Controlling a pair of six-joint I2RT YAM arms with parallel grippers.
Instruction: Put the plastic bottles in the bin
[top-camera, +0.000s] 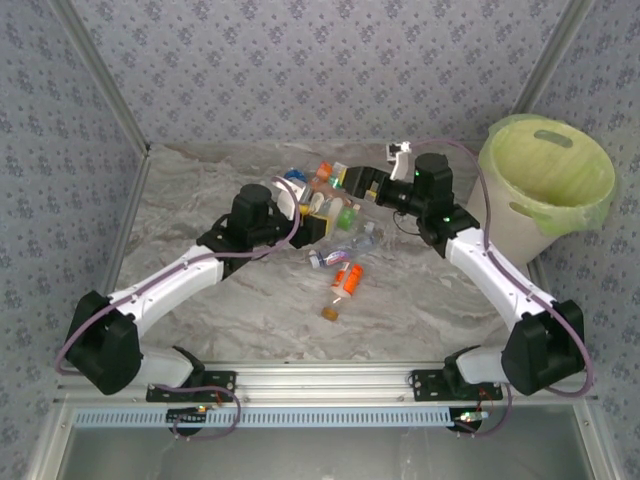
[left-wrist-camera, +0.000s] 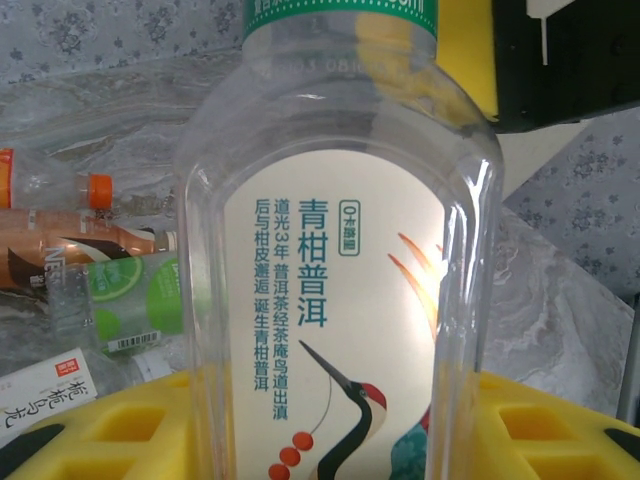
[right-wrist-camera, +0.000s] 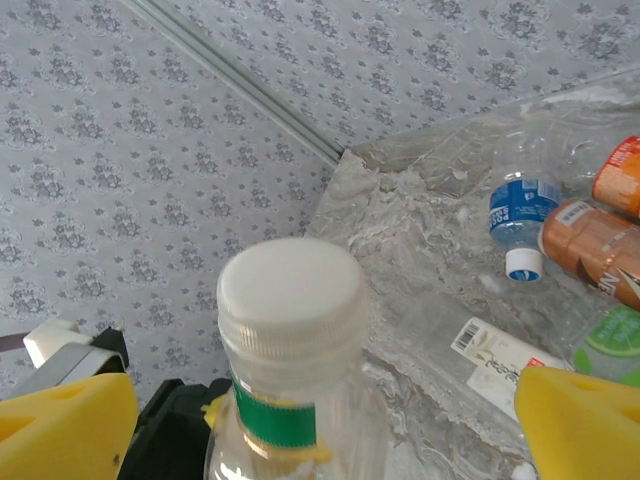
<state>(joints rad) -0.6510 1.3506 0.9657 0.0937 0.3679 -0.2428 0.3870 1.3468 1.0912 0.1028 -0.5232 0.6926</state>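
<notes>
A clear plastic bottle (left-wrist-camera: 340, 280) with a cream crane label, green neck band and white cap (right-wrist-camera: 290, 290) is held off the table, my left gripper (left-wrist-camera: 340, 440) shut on its body with yellow fingers (left-wrist-camera: 110, 430) on either side. My right gripper (right-wrist-camera: 320, 430) stands open around that bottle's neck, its yellow fingertips (right-wrist-camera: 580, 420) apart from the plastic. In the top view both grippers meet above the pile, left (top-camera: 315, 212) and right (top-camera: 352, 180). Other bottles (top-camera: 345, 245) lie scattered on the marble table. The bin (top-camera: 545, 185) with its lime-green bag stands at the far right.
An orange-labelled bottle (top-camera: 350, 278) lies nearest the front. A blue-labelled bottle (right-wrist-camera: 522, 215) and orange ones (right-wrist-camera: 600, 245) lie below the right wrist. Patterned walls (top-camera: 330, 70) enclose the table at the back and sides.
</notes>
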